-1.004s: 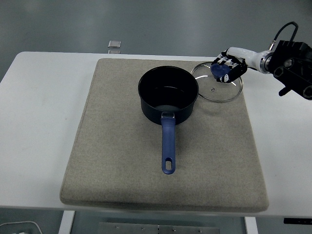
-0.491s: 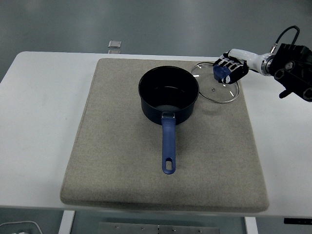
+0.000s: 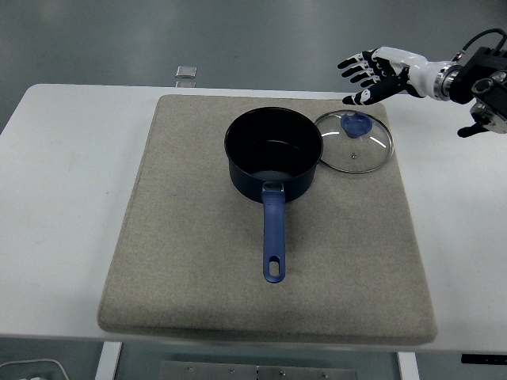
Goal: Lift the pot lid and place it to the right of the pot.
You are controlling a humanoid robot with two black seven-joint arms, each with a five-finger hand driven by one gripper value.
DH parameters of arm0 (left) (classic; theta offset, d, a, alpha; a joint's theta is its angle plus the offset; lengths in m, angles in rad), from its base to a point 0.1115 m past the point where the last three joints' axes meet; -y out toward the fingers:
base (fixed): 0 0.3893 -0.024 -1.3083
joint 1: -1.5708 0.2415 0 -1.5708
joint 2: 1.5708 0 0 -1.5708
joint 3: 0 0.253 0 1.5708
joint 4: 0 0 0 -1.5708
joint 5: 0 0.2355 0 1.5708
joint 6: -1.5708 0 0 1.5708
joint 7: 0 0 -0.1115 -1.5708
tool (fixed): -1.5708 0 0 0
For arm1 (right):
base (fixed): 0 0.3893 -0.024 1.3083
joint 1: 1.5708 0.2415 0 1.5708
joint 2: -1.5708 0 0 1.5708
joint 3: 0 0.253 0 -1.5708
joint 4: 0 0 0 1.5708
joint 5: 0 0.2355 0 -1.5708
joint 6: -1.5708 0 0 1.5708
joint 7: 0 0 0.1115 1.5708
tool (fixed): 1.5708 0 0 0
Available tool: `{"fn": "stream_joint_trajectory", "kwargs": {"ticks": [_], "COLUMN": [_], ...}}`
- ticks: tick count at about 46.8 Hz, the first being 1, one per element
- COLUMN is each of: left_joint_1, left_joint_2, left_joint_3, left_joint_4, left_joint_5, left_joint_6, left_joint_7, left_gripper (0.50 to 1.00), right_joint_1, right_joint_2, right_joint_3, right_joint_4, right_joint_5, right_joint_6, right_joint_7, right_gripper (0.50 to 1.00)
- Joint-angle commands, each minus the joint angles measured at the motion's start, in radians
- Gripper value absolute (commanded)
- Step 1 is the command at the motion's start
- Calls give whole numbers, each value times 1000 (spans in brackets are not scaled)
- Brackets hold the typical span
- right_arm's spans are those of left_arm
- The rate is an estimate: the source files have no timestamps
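Glass with a steel rim and a blue knob, the lid [image 3: 354,141] lies flat on the grey mat [image 3: 198,261], just to the right of the pot [image 3: 273,152] and touching or nearly touching its rim; we cannot tell which. Our right hand [image 3: 371,73] hangs above and behind the lid, a little to its right, fingers spread wide and holding nothing, clear of the knob. Our left hand is not in view, so the right arm is the only one near the work. The lid lies below and slightly left of the palm, near the far edge of the table [image 3: 63,158]. Being round, the lid has no long axis to speak of; the pot's blue handle [image 3: 272,233] runs straight toward us, well away from the lid. The pot stands open, and we see only its dark, shiny bottom, with nothing evident inside. We judge the placing done: the lid is down on the right side, and what remains seems only to draw the arm back without brushing the knob.
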Motion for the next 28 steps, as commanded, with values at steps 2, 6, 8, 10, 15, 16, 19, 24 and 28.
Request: {"fn": "stream_joint_trajectory", "kwargs": {"ticks": [2,6,8,10,15,16,19,24,28], "left_joint_1": [0,0,0,0,0,0,0,0,0], "left_joint_2": [0,0,0,0,0,0,0,0,0], "left_joint_3": [0,0,0,0,1,0,0,0,0], "left_joint_4": [0,0,0,0,0,0,0,0,0], "left_joint_5": [-1,1,1,1,-1,1,1,1,1], "left_joint_6": [0,0,0,0,0,0,0,0,0], "left_joint_7": [0,0,1,1,1,0,0,1,1], "left_gripper": [1000,1000,1000,1000,1000,1000,1000,1000,1000], "right_joint_1": [-11,-13,-16,-16,-19,-20,-31,-40,-54], "right_joint_2": [0,0,0,0,1,1,3,6,4], "right_joint_3": [5,5,5,5,5,5,7,7,22], "right_joint_4": [0,0,0,0,0,0,-2,-2,-2], "right_joint_5": [99,216,273,323,423,443,503,597,689], "right_joint_6": [-1,5,7,7,8,8,2,-3,2], "right_joint_7": [0,0,0,0,0,0,0,0,-3], "right_gripper": [844,858,858,860,860,860,860,860,860]}}
